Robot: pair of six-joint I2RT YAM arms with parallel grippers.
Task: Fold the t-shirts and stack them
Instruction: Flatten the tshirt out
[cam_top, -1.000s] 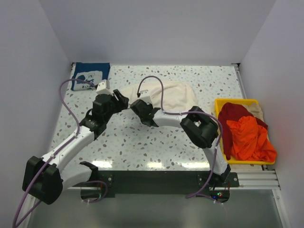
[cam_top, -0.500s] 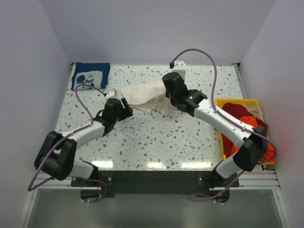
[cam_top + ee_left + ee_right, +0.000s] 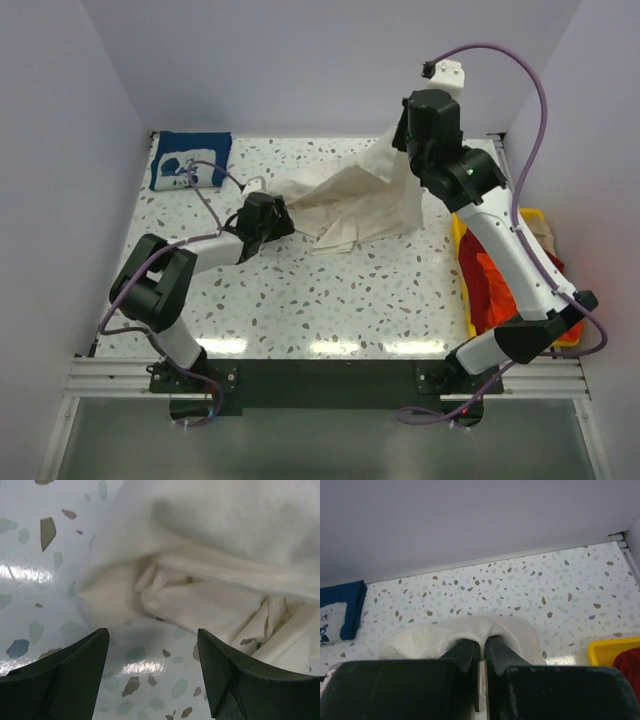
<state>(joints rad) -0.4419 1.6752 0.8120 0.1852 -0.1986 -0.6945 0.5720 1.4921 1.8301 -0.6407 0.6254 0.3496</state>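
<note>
**Top external.** Against the frame a second ago:
- The right arm was folded low over the middle of the worktop. It now stands tall at the back right corner.
- The left arm, then bent, now reaches out flat toward the centre.
- The cream t-shirt lay low across the worktop. It is now pulled up into a slanted drape.

The right end effector is clenched on the shirt's top edge, high off the worktop. The left end effector sits low at the shirt's left tip. The shirt's long axis runs from that low left tip up to the raised right end, and its lower folds trail on the worktop between the arms.

The navy t-shirt lies folded flat in the back left corner. The orange-red t-shirt is heaped in the yellow bin at the right edge, partly behind the right arm.

**Left wrist.** The left end effector is released, jaws spread wide with nothing between them. The cream t-shirt has a crumpled corner just ahead of the fingertips, lying on the worktop. I cannot tell if it touches them.

**Right wrist.** The right end effector is clenched, with a fold of the cream t-shirt pinched between the jaws and bulging over both fingers. Beyond it are the worktop, the navy t-shirt at far left and a corner of the yellow bin at right.
</note>
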